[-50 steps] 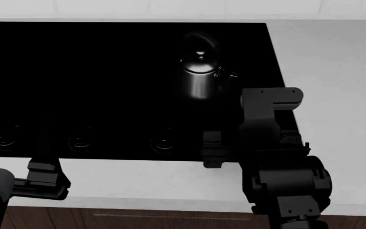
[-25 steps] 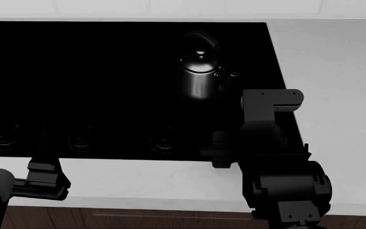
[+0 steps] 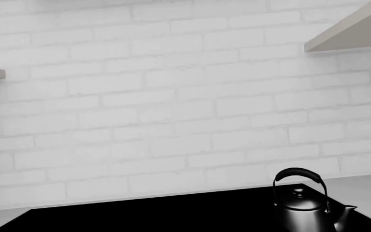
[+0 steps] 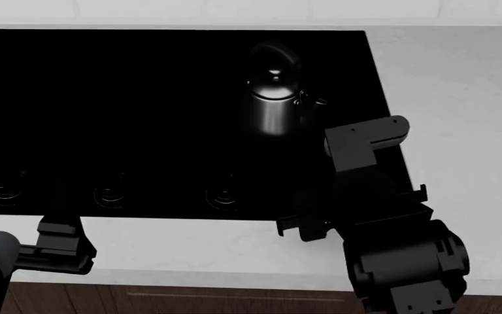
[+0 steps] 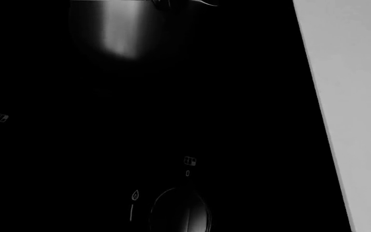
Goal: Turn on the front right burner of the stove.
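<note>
The stove point(image 4: 146, 104) is a glossy black cooktop set in a white counter. Three round knobs point(image 4: 109, 194) show along its front edge in the head view. The rightmost knob point(image 5: 180, 215) is hidden there by my right gripper point(image 4: 308, 221). In the right wrist view that knob lies close under the camera, with a small flame mark beside it. My right gripper's fingers are black against the black glass, so their spacing is unreadable. My left gripper point(image 4: 59, 230) hangs over the counter's front edge at the left, holding nothing.
A shiny dark kettle point(image 4: 273, 98) stands on the stove's back right, just beyond my right arm, and the kettle point(image 3: 305, 208) also shows in the left wrist view. White counter point(image 4: 460, 98) runs to the stove's right. A brick wall point(image 3: 172, 96) rises behind.
My right wrist has rolled and tilted over the stove's front right corner, and its gripper has shifted slightly toward the front edge. The left arm has not moved.
</note>
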Robot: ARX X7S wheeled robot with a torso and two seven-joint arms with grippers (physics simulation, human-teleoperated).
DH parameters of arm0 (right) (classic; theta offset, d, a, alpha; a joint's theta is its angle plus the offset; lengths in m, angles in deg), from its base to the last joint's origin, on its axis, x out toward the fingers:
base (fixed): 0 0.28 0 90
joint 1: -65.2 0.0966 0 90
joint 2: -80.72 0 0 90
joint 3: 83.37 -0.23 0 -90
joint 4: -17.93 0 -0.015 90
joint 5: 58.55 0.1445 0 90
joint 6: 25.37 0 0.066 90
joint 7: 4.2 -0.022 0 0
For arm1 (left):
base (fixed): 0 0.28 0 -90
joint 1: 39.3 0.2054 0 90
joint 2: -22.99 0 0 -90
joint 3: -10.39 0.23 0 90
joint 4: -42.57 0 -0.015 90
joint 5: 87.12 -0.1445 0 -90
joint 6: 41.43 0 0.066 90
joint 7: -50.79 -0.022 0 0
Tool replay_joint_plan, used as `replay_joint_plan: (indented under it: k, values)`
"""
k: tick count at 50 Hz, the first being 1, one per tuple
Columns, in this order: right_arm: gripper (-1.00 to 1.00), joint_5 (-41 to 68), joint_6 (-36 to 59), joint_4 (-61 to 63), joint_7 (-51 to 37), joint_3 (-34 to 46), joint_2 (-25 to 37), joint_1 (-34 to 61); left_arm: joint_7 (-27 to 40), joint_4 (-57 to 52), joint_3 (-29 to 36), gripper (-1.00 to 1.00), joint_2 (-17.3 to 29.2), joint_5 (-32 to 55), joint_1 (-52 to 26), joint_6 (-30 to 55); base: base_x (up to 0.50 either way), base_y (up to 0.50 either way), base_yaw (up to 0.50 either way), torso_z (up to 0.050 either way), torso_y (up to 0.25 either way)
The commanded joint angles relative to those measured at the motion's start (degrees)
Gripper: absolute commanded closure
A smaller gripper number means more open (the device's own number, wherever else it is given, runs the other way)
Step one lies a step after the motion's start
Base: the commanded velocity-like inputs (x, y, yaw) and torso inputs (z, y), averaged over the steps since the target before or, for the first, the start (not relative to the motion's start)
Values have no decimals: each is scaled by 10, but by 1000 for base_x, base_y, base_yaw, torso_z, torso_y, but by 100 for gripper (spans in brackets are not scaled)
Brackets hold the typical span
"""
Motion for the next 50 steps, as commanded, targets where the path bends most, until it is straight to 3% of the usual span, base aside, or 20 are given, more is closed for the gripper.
replay_joint_plan:
  k: [1, 12, 40, 50]
  values:
    - [100, 3, -24, -35, 81, 69, 12, 13, 3, 0, 1, -100, 2, 2, -1, 2, 0, 0, 0, 0, 0]
    - [100, -22, -18, -45, 156, 138, 24, 49, 6, 1, 2, -100, 3, 4, -2, 2, -5, 0, -2, 1, 2]
    - [100, -116, -230, -341, 311, 266, -28, 154, 16, 1, 6, -100, 7, 5, -5, 11, 4, 0, 2, 0, 1]
    - [100, -141, -227, -357, 344, 287, -37, 168, 18, 4, 7, -100, 8, 7, -6, 12, 5, 0, 3, 0, 0]
